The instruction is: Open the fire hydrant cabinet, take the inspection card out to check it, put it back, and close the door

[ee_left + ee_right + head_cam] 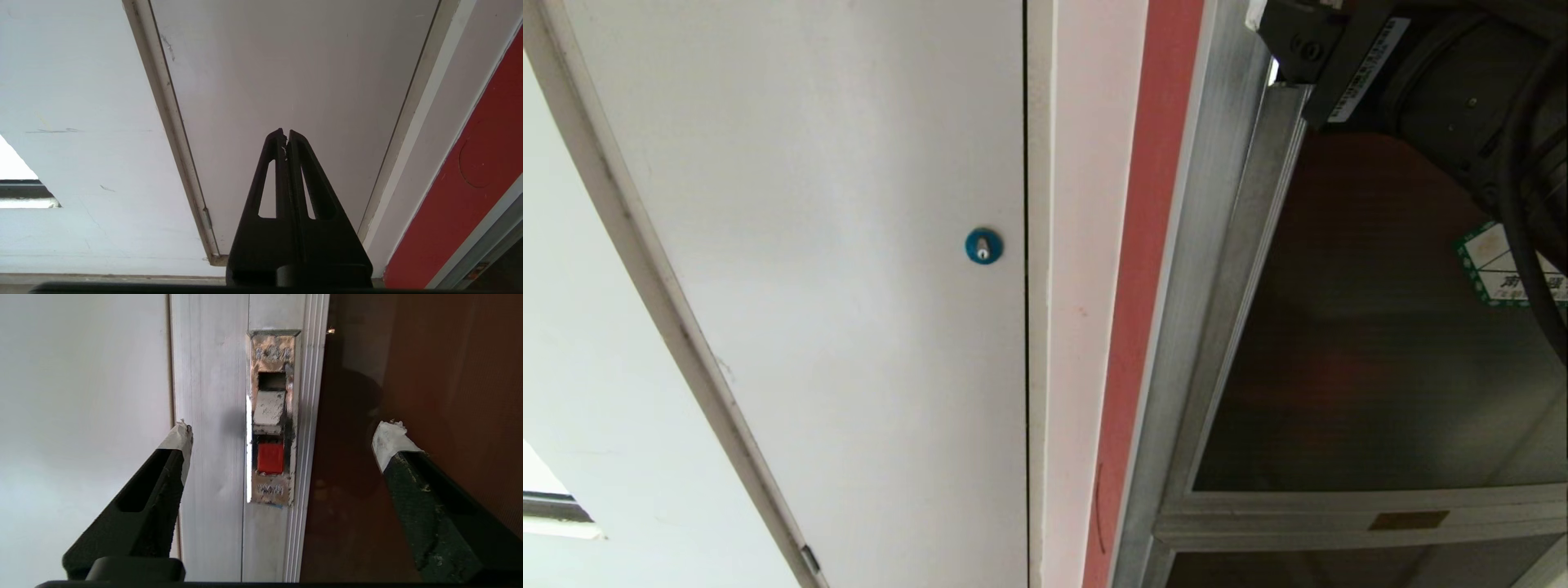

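Right hand (282, 430) gapes before door's (408, 416) seemingly worn latch (270, 457).

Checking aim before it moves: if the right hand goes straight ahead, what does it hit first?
Probably the small red latch in the door's silver aluminium frame, centred between the open right hand; depth is unclear.

White-grey panel door (833, 245), blue round lock (983, 246); white wall (596, 367); red strip (1143, 245) beside.

The right gripper (282, 430) jaws straddle the latch (270, 457) with open air between; the door (408, 416) seems shut.
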{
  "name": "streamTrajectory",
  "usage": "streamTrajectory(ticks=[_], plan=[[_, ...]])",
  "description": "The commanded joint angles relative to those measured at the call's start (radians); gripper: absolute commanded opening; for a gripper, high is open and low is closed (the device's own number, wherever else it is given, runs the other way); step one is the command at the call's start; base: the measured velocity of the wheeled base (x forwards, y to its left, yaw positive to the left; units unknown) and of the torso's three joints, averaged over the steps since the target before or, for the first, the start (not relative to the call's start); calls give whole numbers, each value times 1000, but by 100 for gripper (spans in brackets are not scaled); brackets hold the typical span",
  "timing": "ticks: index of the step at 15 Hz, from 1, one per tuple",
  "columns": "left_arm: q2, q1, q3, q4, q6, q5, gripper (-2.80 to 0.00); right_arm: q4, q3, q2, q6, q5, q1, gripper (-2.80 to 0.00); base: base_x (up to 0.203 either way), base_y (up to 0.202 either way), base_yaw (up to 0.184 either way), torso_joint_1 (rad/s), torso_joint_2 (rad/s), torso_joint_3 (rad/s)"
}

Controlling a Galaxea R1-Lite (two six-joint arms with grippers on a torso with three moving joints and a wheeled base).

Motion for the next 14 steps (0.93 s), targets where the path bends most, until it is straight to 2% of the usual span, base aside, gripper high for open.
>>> streamTrajectory(ticks=[1,8,9,14], plan=[[0,0,8,0,0,0,-280,-5,-21,22,-2,-3,-19,0,0,0,0,0,0,0],[0,1,8,0,0,0,-280,-5,-52,35,-2,-3,-35,0,0,0,0,0,0,0],[0,1,8,0,0,0,-280,-5,-51,35,-1,-3,-35,-280,0,0,0,0,0,0],[0,1,8,0,0,0,-280,-5,-43,35,0,-5,-32,-280,0,0,0,0,0,0]])
